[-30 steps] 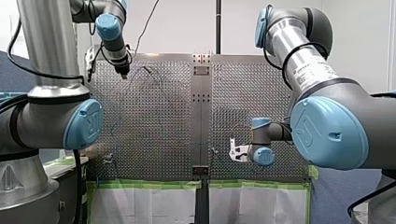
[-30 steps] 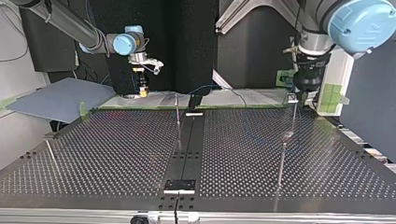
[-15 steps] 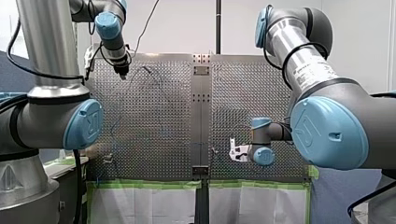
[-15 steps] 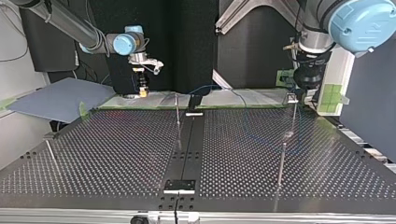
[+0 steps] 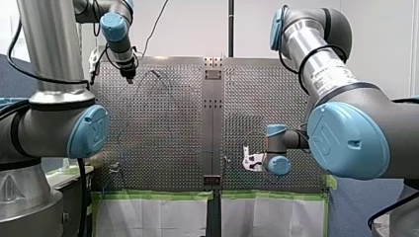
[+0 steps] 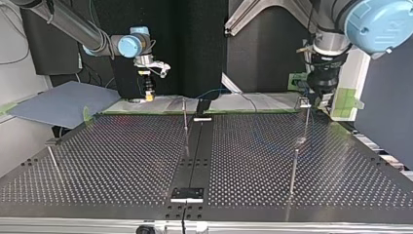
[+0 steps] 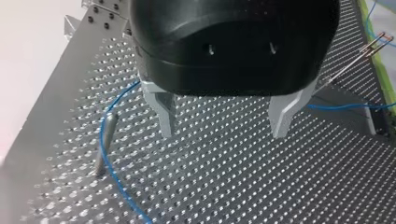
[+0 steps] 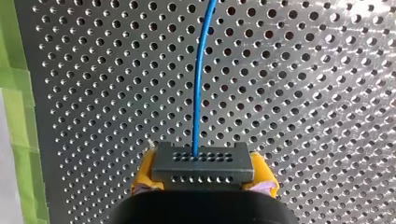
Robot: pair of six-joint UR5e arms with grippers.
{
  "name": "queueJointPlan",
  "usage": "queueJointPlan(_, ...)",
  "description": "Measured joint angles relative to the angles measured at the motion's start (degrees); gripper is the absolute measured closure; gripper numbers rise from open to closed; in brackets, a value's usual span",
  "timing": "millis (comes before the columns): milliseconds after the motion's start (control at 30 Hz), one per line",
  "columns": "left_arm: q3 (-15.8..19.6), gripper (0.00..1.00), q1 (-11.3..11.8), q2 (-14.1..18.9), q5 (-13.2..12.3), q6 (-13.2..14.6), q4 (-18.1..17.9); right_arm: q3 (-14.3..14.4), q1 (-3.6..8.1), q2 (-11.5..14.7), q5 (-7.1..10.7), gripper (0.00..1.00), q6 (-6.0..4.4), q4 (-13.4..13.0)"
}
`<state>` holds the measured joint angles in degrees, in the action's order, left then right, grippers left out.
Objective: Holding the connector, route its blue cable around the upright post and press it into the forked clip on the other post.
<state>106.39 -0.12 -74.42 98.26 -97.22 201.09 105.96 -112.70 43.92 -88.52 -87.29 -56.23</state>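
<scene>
Near edge, by the green tape: my right gripper, yellow pads pinching the connector from both sides. From the connector's middle the blue cable runs away over the perforated table. Left side: my left gripper hangs above the table, metal fingers spread wide, nothing between them. Beside one finger stands the upright post; the cable bends past it, contact cannot tell. Farther out, past the other finger, the forked clip tops a thin post, with a cable stretch on the table near that post's foot.
</scene>
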Motion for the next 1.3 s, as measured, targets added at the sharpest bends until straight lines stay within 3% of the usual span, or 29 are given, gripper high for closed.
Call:
queueJointPlan(267,0.06,0.0,0.75,1.48,3.5,-2.44,-3.6,-0.04,-0.01,0.0,0.0,0.99,-0.06,-0.03)
queueJointPlan(367,0.47,0.0,0.78,0.86,3.5,-3.66,-5.01,-0.09,-0.02,0.0,0.0,0.99,-0.14,-0.04)
queueJointPlan(967,1.36,0.0,0.88,-7.23,-4.44,-10.66,-13.51,-0.26,-0.85,0.0,-0.12,0.99,-0.09,0.96)
queueJointPlan(1300,0.69,0.0,0.89,-8.2,-8.91,-15.12,-18.03,-0.25,-1.53,0.0,-0.05,0.99,0.0,1.51)
